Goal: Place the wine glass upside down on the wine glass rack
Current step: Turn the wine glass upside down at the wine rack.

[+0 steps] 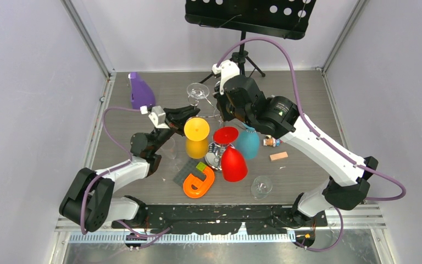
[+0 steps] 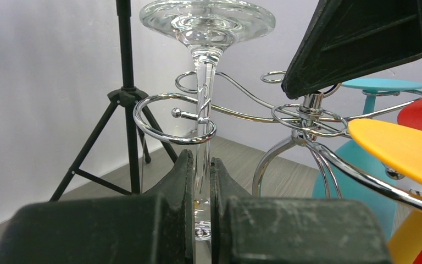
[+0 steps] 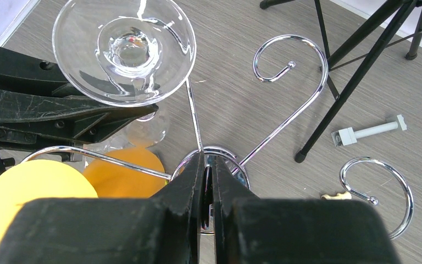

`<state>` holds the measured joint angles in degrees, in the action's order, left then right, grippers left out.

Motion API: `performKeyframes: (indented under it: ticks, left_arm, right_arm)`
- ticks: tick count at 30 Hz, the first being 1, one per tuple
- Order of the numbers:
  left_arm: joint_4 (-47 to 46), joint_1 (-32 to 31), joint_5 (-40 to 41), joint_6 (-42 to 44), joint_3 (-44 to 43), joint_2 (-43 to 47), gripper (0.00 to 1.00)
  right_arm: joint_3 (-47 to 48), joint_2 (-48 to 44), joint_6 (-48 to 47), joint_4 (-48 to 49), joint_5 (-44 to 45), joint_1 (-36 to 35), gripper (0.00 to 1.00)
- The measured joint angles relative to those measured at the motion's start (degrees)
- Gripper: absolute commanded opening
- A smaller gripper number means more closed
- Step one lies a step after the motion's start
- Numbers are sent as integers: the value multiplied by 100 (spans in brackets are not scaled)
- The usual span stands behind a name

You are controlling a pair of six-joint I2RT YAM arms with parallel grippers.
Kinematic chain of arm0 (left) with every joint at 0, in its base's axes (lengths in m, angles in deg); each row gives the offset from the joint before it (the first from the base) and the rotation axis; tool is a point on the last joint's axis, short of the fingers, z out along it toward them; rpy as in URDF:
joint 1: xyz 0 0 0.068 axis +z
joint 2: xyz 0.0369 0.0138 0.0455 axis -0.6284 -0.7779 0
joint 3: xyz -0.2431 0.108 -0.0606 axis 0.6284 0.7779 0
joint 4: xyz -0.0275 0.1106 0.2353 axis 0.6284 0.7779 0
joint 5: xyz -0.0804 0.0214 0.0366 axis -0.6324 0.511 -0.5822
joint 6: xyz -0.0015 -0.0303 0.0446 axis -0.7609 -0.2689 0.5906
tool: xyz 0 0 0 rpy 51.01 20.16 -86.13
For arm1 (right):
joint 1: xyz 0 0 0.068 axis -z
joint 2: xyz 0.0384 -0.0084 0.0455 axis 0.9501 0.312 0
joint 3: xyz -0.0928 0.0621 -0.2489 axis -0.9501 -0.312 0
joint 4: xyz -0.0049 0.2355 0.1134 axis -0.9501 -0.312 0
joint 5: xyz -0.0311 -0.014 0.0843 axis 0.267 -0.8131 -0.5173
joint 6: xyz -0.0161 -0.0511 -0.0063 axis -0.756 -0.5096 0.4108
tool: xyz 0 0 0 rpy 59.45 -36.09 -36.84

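Progress looks well past the halfway mark, though the placement is not finished. The clear, long-stemmed wine glass point(image 2: 204, 60) is already upside down, its round foot uppermost. Its stem appears to stand inside one curled wire arm point(image 2: 143, 118) at the outer edge of the shiny chrome wire wine glass rack point(image 2: 302, 118). The left gripper point(image 2: 200, 181) is clamped on the stem just below that curl, so the fingers carry the glass, not the rack. The foot sits clearly above the wire loop, apart from it. The right gripper point(image 3: 209, 184) is pinched tight on the rack's thin central post from above, seemingly steadying it. A yellow plastic glass point(image 1: 196, 137), a red plastic glass point(image 1: 232, 162) and a teal plastic glass point(image 1: 248, 144) already hang from other arms of the rack. What seems left is to lower the glass until its foot rests on the curl, then let go with both grippers.
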<state>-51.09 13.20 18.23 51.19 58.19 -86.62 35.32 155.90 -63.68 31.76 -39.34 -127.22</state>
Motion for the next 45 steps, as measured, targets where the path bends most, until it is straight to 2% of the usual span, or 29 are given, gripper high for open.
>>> performKeyframes:
  ticks: [7,21,29,37,45]
  left_arm:
    - [-37,4,-101,37,0,-83,0]
    - [-63,0,-402,28,0,-417,23]
    - [-105,0,-385,74,-2,-402,26]
    - [-142,-2,-236,179,57,-155,46]
    - [153,44,177,538,398,564,68]
  right_arm:
    - [0,0,-9,-2,-22,0,5]
    - [0,-2,-24,0,-28,0,5]
    - [-4,-4,-26,4,-57,0,5]
    - [-4,-4,-26,7,-66,0,5]
    - [-4,-4,-26,4,-66,0,6]
